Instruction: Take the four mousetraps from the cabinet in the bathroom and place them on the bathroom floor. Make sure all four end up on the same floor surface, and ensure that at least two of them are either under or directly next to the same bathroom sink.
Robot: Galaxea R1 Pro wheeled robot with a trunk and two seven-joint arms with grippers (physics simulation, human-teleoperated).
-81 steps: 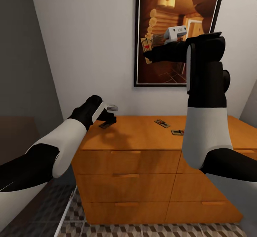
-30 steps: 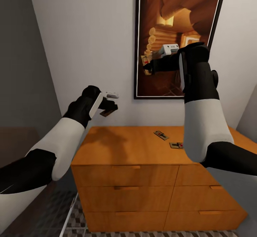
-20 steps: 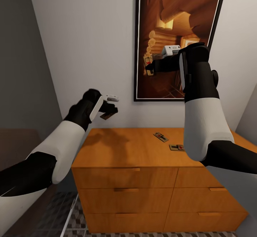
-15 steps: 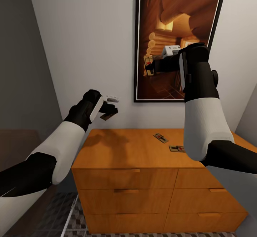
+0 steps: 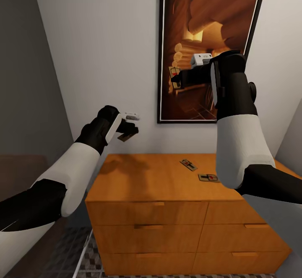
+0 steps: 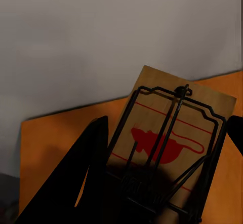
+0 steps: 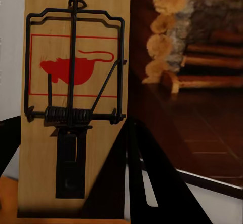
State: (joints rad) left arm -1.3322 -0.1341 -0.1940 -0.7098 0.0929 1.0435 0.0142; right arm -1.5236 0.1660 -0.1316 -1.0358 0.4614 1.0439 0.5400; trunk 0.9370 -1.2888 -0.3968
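Four mousetraps are in sight, two held in the air and two lying on the cabinet (image 5: 151,181). The room is narrow, with a white back wall (image 5: 105,51), a grey side wall (image 5: 25,81) and a strip of cube-patterned bathroom floor (image 5: 84,261) at the cabinet's foot. A tall framed picture (image 5: 209,26) of stacked logs hangs above the cabinet, whose flat orange-brown top and slot-handled drawers face the robot. The right hand (image 5: 176,78) is raised in front of the picture and clamps the lower end of an upright mousetrap (image 7: 76,82), its long axis vertical and its wire bail at the top, red mouse print facing the wrist camera. The left hand (image 5: 128,132) hovers above the cabinet's left end and grips a second trap (image 6: 167,143) by one short end; the board lies nearly flat, slightly tilted, its long axis pointing away from the hand toward the back wall. On the cabinet's right part lie a far trap (image 5: 188,164), angled diagonally, and a near trap (image 5: 208,178), lengthwise along the front edge, close together but apart.
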